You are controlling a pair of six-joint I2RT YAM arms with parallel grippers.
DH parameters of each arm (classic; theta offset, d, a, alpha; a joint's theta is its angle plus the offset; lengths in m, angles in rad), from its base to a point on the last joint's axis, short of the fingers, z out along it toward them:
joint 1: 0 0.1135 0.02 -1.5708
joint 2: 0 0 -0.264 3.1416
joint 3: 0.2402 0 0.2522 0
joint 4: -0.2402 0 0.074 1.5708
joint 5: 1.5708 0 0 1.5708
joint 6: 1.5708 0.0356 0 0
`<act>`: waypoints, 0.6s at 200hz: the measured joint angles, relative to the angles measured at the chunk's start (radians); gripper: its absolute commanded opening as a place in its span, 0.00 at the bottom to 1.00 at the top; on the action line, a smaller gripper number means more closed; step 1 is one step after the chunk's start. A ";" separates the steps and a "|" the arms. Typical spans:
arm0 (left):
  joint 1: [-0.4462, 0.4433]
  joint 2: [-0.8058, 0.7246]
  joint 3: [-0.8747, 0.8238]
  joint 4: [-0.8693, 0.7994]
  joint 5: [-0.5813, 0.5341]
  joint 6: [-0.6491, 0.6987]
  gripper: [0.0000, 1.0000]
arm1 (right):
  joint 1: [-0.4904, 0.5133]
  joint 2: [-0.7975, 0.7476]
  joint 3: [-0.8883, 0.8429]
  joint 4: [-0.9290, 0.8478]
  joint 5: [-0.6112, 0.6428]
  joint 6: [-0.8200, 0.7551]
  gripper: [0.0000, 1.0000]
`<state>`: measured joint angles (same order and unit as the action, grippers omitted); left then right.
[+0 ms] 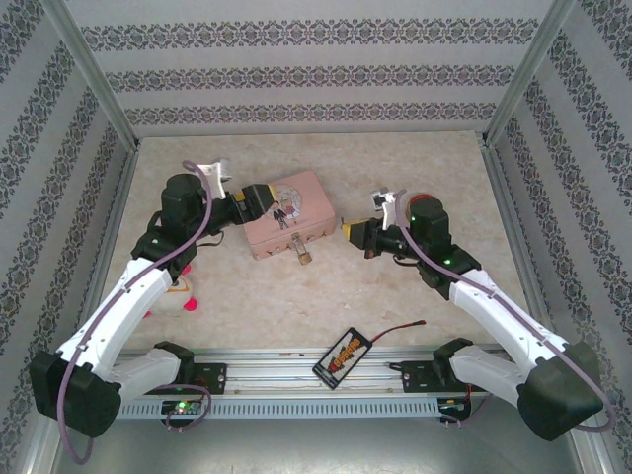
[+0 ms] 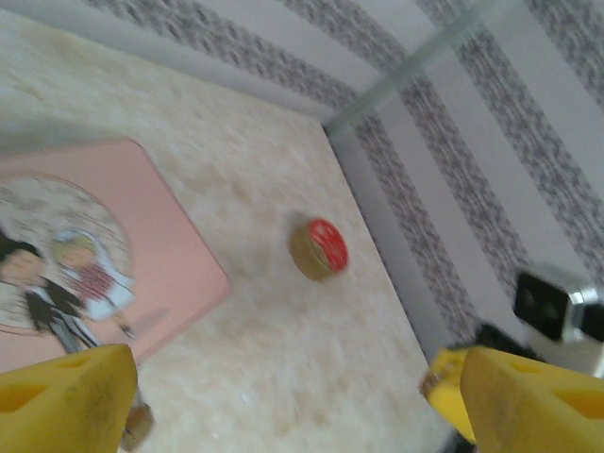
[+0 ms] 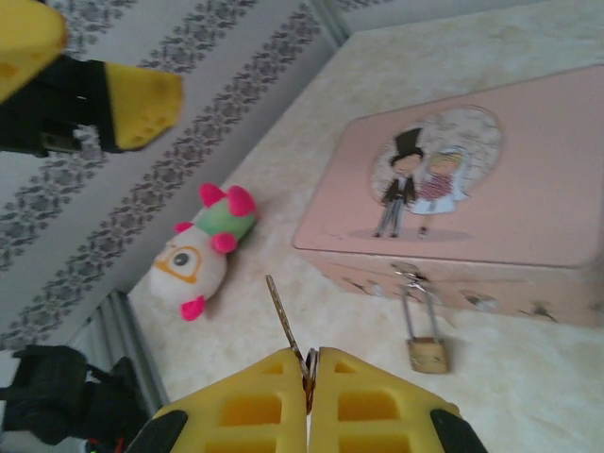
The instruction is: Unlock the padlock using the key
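In the top view the pink tin lies on the table, a little left of the middle of the frame. The padlock hangs at the tin's lower edge, with its body resting on the table.

In the right wrist view the padlock is at the lower right. Its thin shackle passes through the clasp on the side wall of the tin, and the brass body lies flat below it.

The right gripper is at the bottom middle of this frame, and its two yellow fingers are pressed together on the key. The blade of the key stands up and leans to the left. It is near the padlock but does not touch it. In the top view the right gripper is just right of the tin's lower right corner.

The left gripper is at the tin's left end. In the left wrist view its fingers are far apart at the two bottom corners, with nothing between them. This view also has a round tin with a red lid at the middle.

A soft toy lies at the left of the right wrist view.
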<state>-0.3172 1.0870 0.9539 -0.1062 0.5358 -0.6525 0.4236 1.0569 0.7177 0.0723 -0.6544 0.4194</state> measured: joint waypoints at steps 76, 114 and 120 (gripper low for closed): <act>-0.143 0.131 0.107 -0.057 0.174 0.153 0.67 | 0.030 0.096 0.042 0.053 -0.167 0.064 0.00; -0.166 0.184 0.147 -0.082 0.200 0.203 0.60 | 0.045 0.099 0.061 0.054 -0.190 0.076 0.00; -0.174 0.194 0.154 -0.089 0.205 0.209 0.59 | 0.046 0.100 0.064 0.054 -0.193 0.076 0.00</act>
<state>-0.4908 1.2808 1.1080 -0.1947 0.7406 -0.4435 0.4698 1.1564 0.7822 0.1261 -0.8474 0.4953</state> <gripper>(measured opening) 0.609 0.049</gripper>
